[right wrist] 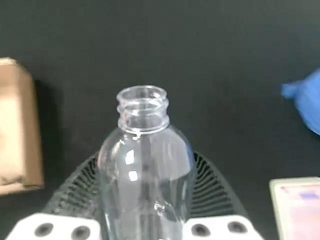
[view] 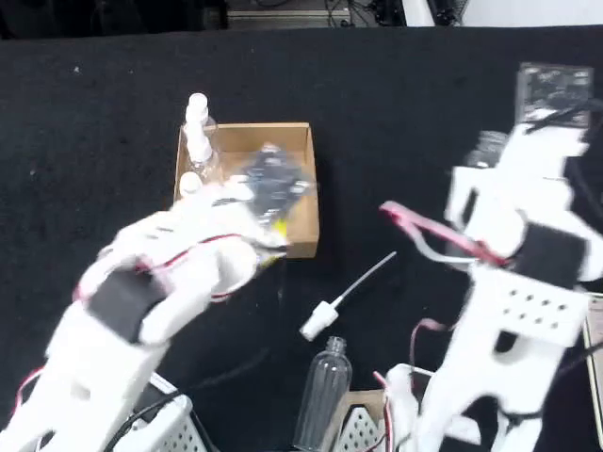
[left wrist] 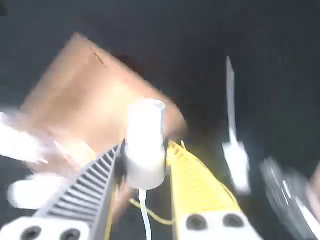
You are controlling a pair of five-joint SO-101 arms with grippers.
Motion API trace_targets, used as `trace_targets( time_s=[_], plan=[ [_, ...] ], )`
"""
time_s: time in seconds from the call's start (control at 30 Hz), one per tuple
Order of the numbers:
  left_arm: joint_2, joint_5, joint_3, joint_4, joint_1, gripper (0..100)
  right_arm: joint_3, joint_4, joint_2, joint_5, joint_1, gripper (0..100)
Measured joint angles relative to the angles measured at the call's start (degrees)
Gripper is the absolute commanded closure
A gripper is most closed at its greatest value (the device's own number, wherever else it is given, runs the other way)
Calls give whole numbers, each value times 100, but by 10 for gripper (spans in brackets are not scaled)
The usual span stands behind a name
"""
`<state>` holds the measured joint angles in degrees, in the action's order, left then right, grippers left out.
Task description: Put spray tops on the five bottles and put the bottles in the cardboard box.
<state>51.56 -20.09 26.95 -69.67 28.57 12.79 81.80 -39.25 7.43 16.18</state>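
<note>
My left gripper (left wrist: 145,146) is shut on a white spray top (left wrist: 145,135) whose thin tube hangs down between the grey and yellow fingers. It sits just in front of the cardboard box (left wrist: 85,85), near the box's front corner (view: 303,240) in the high view. My right gripper (right wrist: 147,165) is shut on a clear bottle (right wrist: 142,120) with an open neck; another clear bottle (view: 323,394) is at the table's front middle. A loose spray top (view: 318,326) with a long tube lies on the black table beside that bottle. Capped bottles (view: 198,132) stand in the box's left side.
The loose spray top (left wrist: 235,150) lies close to my left gripper, with the blurred bottle (left wrist: 290,195) beyond it. A blue thing (right wrist: 306,100) and a flat card (right wrist: 297,205) lie on one side of the held bottle. The black cloth at the back is bare.
</note>
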Motion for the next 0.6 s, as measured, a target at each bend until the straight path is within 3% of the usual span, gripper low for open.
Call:
trace_targets(
  time_s=[0.13,0.3,0.6],
  plan=[
    [862,193,0,993,-519,965,844,-888,-738,-167,-738,967],
    [1398,1204,0,2268,-1160,965,2075,-2444,-1319,-211,-1925,967],
    [1477,2488,0,3903,-1240,965,4510,-4905,-1916,-211,-3429,967]
  ],
)
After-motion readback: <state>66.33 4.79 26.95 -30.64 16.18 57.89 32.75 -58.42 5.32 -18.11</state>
